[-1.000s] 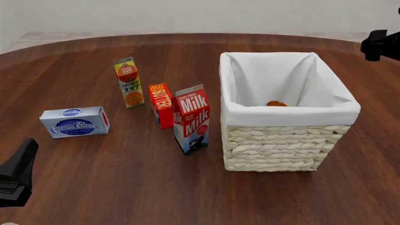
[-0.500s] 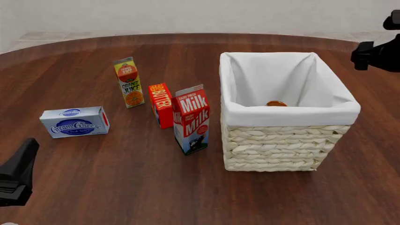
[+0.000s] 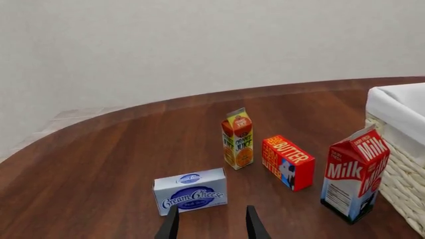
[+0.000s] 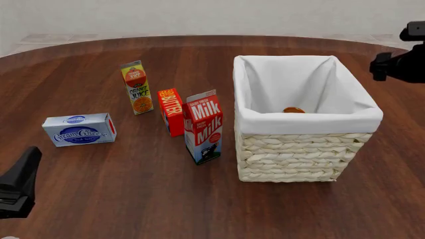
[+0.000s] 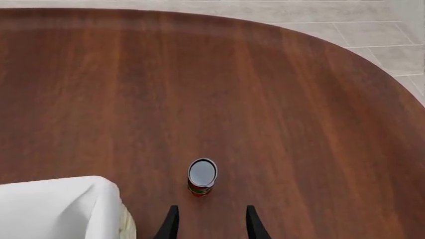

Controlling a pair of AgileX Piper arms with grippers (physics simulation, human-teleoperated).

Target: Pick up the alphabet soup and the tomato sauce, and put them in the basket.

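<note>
I centre my spread right gripper (image 5: 207, 224) over the small red tin can (image 5: 202, 177) beside the cream wicker basket (image 5: 63, 206), moving left as I descend.

Basket (image 4: 302, 144) sitting on table (image 4: 133, 199), right of centre in front view. Milk carton (image 4: 204, 127) standing just beside basket's left wall. Butter box (image 4: 171, 112) standing just left of and behind milk carton; orange juice carton (image 4: 137, 87) further left and behind. Cream cheese box (image 4: 79, 129) lying far left, well apart. Small can (image 5: 202, 177) standing on table near basket corner, outside it. Something small lying in basket (image 4: 293, 110); identity unclear.
</note>
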